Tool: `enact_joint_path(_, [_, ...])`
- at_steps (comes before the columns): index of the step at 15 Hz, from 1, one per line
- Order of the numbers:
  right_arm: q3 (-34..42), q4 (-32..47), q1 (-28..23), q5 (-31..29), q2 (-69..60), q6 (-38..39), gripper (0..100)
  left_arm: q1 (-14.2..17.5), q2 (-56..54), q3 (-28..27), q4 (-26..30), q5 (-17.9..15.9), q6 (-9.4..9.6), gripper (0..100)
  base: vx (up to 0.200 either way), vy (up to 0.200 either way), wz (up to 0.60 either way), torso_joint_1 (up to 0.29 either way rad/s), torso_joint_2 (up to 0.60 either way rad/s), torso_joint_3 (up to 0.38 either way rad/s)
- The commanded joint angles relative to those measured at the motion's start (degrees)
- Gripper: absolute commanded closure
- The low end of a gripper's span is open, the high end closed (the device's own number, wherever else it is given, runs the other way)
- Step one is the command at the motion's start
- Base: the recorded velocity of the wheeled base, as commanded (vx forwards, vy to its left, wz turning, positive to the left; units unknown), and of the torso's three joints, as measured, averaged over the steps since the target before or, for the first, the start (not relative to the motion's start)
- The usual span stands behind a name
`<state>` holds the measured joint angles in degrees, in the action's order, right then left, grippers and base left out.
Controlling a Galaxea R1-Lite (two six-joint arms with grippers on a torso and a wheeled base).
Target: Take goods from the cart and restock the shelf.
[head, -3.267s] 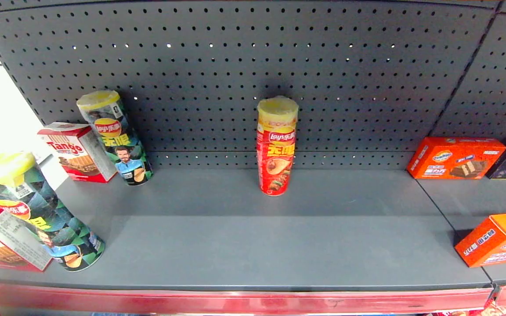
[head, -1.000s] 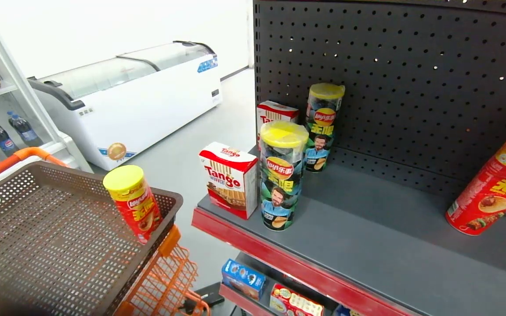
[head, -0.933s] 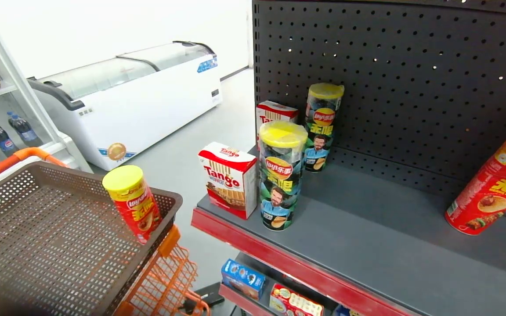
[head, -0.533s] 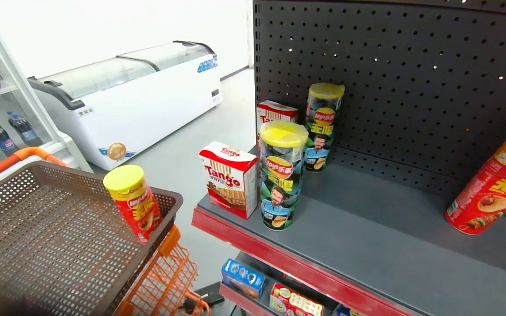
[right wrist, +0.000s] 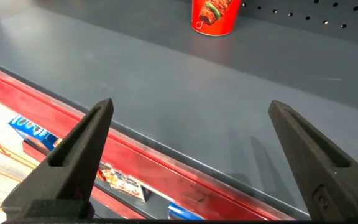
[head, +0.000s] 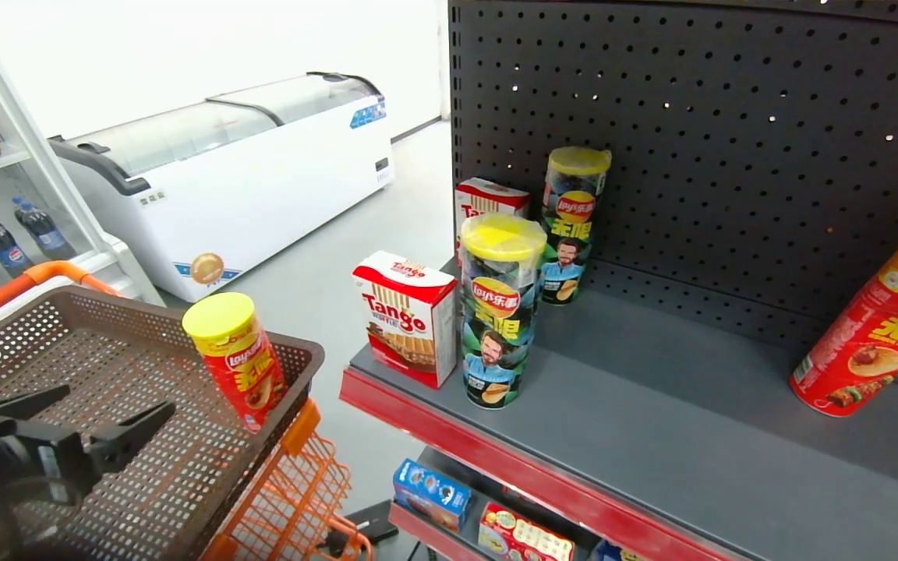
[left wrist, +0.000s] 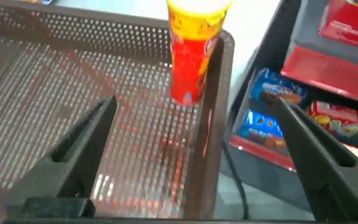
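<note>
**Head view:** L gripper [head: 120,396] is seen over the cart basket [head: 305,360], jaws spread wide, nothing held. The red chip can [head: 235,360] is stood upright at the basket corner nearest the shelf [head: 652,421], close against the rim. Risk: w/ the can that near the wall, one finger is likely to be blocked by the rim. The can may then be nudged & tipped instead of caught. At the shelf's front corner nearest the cart, a wafer box [head: 406,319] & a green chip can [head: 500,308] are stood. These could be clipped if the load is carried across too low.

**L wrist view:** the can is framed roughly betw. the two parted fingers, but it is ahead of the tips, not yet enclosed. If the jaws are shut too early, only the base is pinched, & a tall smooth tube is prob. levered over or let slip.

**R wrist view:** R gripper [right wrist: 191,104] is held above the shelf's front edge, fingers apart, empty. A 2nd red can [right wrist: 215,15] is stood toward the back edge. It could be knocked over if the new one is set down too close.
</note>
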<state>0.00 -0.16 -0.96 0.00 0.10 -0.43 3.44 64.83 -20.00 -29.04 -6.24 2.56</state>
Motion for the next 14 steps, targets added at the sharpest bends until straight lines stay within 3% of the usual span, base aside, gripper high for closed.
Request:
enact_joint_path(1, [0.00,-0.02,0.00,0.00,0.08,-0.01,0,0.34,18.23,4.01,-17.46,-0.53,-0.10,0,0.000,0.000,0.00,0.000,0.00,0.000])
enact_joint_path(8, [0.00,-0.02,0.00,0.00,0.08,-0.01,0,-1.15,35.01,1.72,-34.86,-0.97,0.60,0,0.000,0.000,0.00,0.000,0.00,0.000])
enact_joint_path(14, [0.00,-0.02,0.00,0.00,0.08,-0.01,0,-1.50,43.98,-6.36,-38.29,-0.88,0.25,0,0.000,0.000,0.00,0.000,0.00,0.000])
